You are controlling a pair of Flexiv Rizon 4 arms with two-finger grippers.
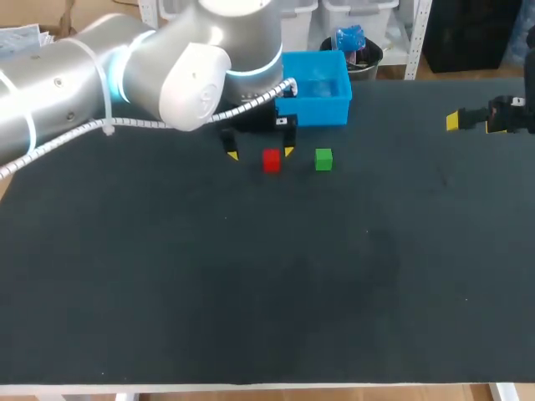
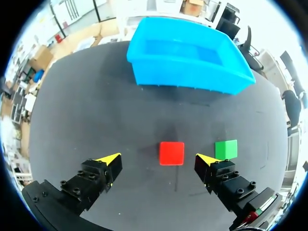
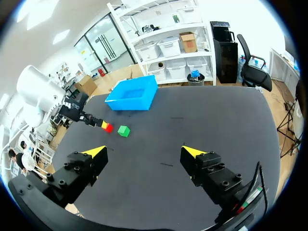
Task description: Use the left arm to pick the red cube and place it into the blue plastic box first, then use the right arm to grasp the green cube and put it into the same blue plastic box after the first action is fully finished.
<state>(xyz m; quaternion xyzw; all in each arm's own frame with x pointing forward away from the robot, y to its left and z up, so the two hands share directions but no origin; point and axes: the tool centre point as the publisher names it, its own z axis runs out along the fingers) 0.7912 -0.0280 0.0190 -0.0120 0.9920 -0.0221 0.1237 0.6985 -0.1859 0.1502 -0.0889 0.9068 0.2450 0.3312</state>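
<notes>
The red cube (image 1: 271,159) (image 2: 172,153) (image 3: 109,127) rests on the black table between the spread fingers of my left gripper (image 1: 260,153) (image 2: 159,159); neither yellow tip touches it, and the gripper is open. The green cube (image 1: 323,159) (image 2: 226,149) (image 3: 123,131) sits just to the red cube's right, beside one left fingertip. The blue plastic box (image 1: 316,88) (image 2: 188,61) (image 3: 133,94) stands behind both cubes, with nothing showing in it. My right gripper (image 1: 473,119) (image 3: 144,153) hangs open at the far right, well away from the cubes.
The black table (image 1: 267,276) stretches wide in front of the cubes toward its near edge. My left arm (image 1: 125,71) crosses the back left corner, its white cable hanging near the box.
</notes>
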